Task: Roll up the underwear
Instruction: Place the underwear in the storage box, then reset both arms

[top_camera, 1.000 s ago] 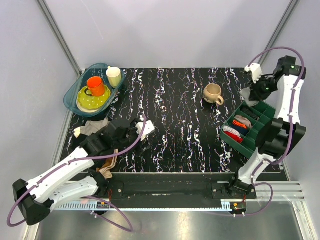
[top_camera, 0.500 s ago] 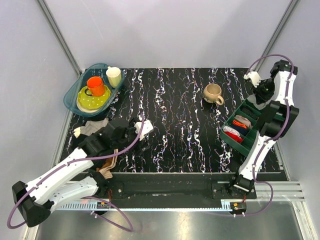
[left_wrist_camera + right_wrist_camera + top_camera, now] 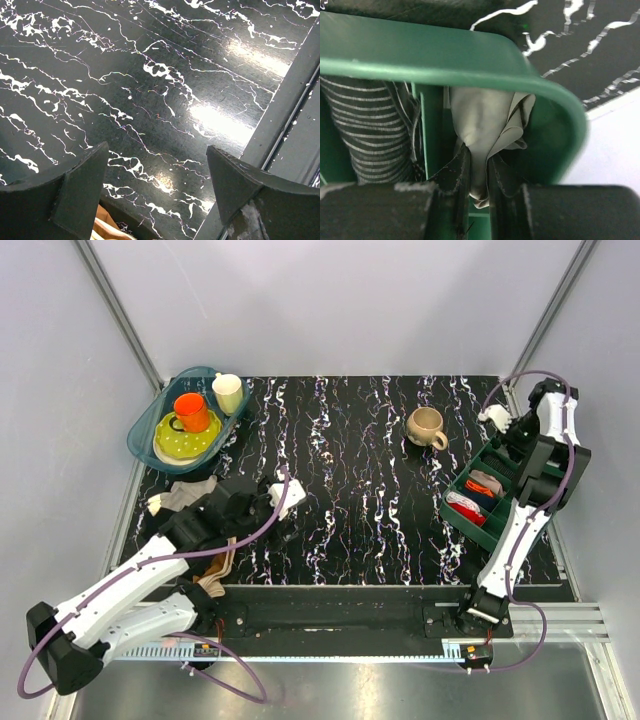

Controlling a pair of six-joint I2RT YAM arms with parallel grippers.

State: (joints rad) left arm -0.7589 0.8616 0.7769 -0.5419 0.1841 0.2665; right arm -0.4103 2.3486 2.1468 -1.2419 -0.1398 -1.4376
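Observation:
The underwear (image 3: 485, 125), light grey thin fabric, is bunched and pinched between my right gripper's (image 3: 479, 160) fingers. It hangs inside the corner compartment of the green organizer (image 3: 445, 60). In the top view my right gripper (image 3: 517, 440) is at the organizer's (image 3: 478, 532) far end, and the arm hides the underwear there. My left gripper (image 3: 157, 170) is open and empty, well above the black marbled table near its front left (image 3: 290, 508).
A dark striped fabric (image 3: 365, 125) fills the neighbouring compartment; red and white bundles (image 3: 465, 505) lie in nearer ones. A beige mug (image 3: 427, 427) stands left of the organizer. A teal tub (image 3: 150, 420) with cups sits far left. Tan and grey cloths (image 3: 185, 495) lie under my left arm.
My right gripper has come down from above the organizer's far end into its corner compartment, with the grey fabric still in it. The left arm has barely moved.

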